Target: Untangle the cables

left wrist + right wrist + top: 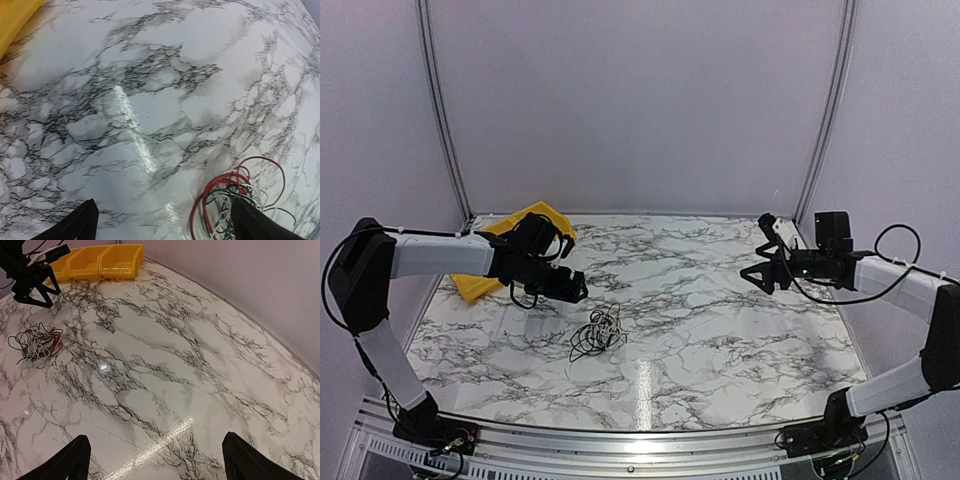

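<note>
The left gripper [570,288] hung over the table [720,330] in the centre-left of the top view, its jaws spread wide with nothing between them; in its own wrist view the fingers [75,226] showed as dark tips at the bottom edge, left and right, with bare marble between; the cables [235,200] lay in the lower right of that view, just inside the right-hand finger, a loose clump of thin red, green, white and dark loops resting on the marble; whether that finger touched any strand could not be told; in the top view the clump sat just below and to the right of the left gripper, a little left of centre; the right gripper [762,272] was well apart from it at the right of the top view, jaws likewise wide and holding nothing, and its wrist view showed the bundle small near the left edge; the yellow bin [470,288] sat behind the left arm at the upper left of the table; by my judgement the task was barely begun: every strand lay in one overlapping heap, none drawn out to lie alone, and neither gripper had a hold; nearly all of it was left, namely seizing a loop, pulling it free and laying the wires apart
</note>
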